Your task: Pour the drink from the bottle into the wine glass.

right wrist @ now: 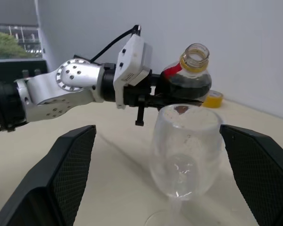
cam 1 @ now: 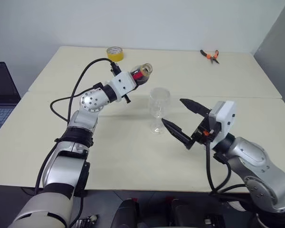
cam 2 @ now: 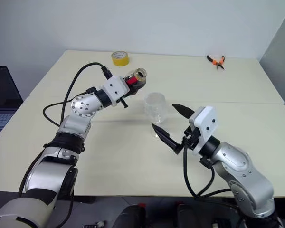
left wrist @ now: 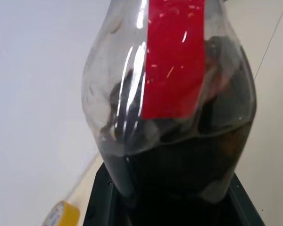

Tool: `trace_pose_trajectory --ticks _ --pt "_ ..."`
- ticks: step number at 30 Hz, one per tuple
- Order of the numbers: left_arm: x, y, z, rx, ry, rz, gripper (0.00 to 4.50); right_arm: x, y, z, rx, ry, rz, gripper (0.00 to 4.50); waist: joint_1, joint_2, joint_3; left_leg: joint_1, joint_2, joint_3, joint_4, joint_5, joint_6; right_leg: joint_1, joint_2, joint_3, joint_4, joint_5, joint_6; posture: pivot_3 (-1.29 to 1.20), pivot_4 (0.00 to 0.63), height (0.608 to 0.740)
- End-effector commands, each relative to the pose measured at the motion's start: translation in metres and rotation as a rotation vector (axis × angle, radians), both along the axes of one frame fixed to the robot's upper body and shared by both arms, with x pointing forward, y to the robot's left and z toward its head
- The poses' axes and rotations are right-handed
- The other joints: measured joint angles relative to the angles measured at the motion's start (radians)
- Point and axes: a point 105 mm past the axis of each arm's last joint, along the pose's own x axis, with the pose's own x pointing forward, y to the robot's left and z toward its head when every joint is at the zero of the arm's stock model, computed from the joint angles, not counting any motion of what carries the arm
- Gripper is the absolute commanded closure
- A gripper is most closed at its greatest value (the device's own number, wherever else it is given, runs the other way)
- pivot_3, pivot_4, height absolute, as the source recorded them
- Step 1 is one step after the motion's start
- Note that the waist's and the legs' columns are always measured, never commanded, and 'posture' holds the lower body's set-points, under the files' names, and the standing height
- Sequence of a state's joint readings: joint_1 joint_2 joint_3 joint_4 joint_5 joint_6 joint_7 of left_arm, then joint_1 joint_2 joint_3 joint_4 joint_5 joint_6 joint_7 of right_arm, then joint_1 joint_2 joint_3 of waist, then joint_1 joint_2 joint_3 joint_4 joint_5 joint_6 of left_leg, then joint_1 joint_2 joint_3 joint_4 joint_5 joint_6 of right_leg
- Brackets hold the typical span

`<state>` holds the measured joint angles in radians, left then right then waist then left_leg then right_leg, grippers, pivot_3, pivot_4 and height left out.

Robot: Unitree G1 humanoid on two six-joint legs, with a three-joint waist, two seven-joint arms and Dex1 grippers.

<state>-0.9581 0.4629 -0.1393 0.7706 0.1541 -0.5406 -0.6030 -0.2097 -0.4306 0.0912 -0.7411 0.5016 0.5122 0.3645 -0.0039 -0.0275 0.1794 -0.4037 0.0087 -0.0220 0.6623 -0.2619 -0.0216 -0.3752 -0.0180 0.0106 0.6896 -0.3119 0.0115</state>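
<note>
Bottle (right wrist: 187,77) clear w/ red label, yellow neck ring; drink (left wrist: 179,165) almost black. Wine glass (cam 1: 158,107) transparent. Bench (cam 1: 133,156) cream. Tape roll (cam 1: 115,53) yellow. Pliers (cam 1: 210,56) orange/black.

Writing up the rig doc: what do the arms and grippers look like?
Both arms are silver-grey metal with black joint bands and round, screw-dotted wrist joints. Each wrist carries a white boxy housing. The left gripper and right gripper have black pointed fingers with mesh-textured pads. Loose black cables loop along both arms; the right wrist shows an orange detail.

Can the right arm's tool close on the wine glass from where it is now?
No, it must first move closer to the glass. The right tool is open, its fingers pointing toward the wine glass but still short of it, with nothing between; the bottle in the left tool hangs above and behind.
</note>
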Motion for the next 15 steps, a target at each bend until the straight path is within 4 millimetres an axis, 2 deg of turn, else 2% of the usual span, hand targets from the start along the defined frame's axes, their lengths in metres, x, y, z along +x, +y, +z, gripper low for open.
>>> trace_pose_trajectory --ticks 1,11,15 --pt "-0.004 -0.005 0.019 0.025 -0.095 -0.041 3.74 0.005 0.004 0.008 0.033 -0.083 -0.036 0.0 0.0 0.0 0.0 0.0 0.0 0.0 0.0 0.0 0.0 0.0 0.0 0.0 0.0 0.0 0.0 0.0 0.15 0.74" --pt "-0.008 -0.005 0.027 0.086 -0.182 -0.071 3.74 0.01 0.018 0.004 0.073 -0.1 -0.036 0.0 -0.001 0.0 0.0 -0.007 0.0 0.001 0.002 0.001 -0.001 -0.01 0.0 0.001 0.006 0.0 0.0 0.0 0.15 0.74" --pt "-0.011 -0.003 0.028 0.185 -0.243 -0.087 3.74 0.008 0.022 -0.001 0.075 -0.079 -0.023 0.0 -0.002 0.0 0.0 -0.01 0.0 0.001 0.003 0.001 -0.001 -0.013 0.0 0.001 0.007 0.0 0.0 0.0 0.15 0.74"
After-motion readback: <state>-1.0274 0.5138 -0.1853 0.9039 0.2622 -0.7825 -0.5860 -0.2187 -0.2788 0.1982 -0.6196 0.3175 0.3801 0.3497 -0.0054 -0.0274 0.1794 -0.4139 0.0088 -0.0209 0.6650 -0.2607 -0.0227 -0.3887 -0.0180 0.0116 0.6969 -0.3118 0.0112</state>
